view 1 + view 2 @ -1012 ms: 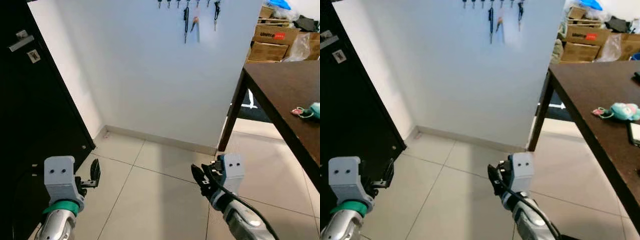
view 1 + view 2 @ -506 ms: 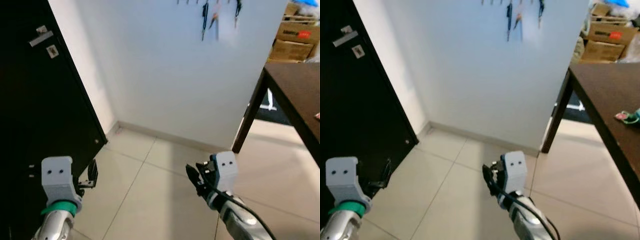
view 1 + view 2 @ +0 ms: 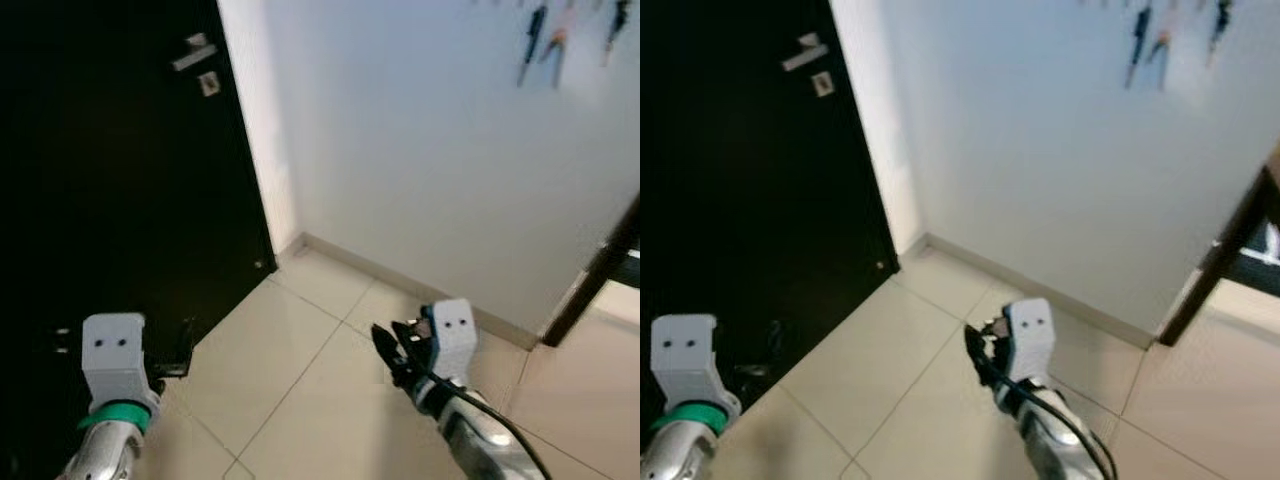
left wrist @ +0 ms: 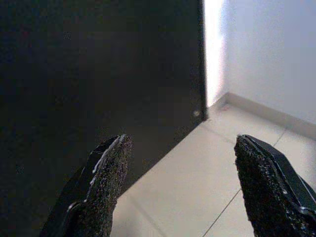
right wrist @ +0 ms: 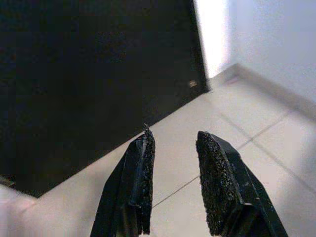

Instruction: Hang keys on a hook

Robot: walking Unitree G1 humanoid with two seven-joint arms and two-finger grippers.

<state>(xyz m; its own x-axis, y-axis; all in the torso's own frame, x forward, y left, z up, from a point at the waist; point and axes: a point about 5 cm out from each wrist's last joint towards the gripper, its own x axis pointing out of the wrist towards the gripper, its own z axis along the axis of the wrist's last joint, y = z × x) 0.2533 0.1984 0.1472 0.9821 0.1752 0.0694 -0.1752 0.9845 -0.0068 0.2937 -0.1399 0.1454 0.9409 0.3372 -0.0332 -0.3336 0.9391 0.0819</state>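
Two end effectors hang low over the tiled floor [image 3: 300,400], both empty. The left end effector [image 4: 185,185] is spread wide; the right end effector [image 5: 173,185] has a narrow gap between its fingers. Hanging keys [image 3: 535,45] and their hooks sit high on the white wall [image 3: 420,150], up and ahead, nearer the right arm.

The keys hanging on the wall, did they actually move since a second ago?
No. The keys hang at the same spot on the white wall; the camera turned left toward the black door.
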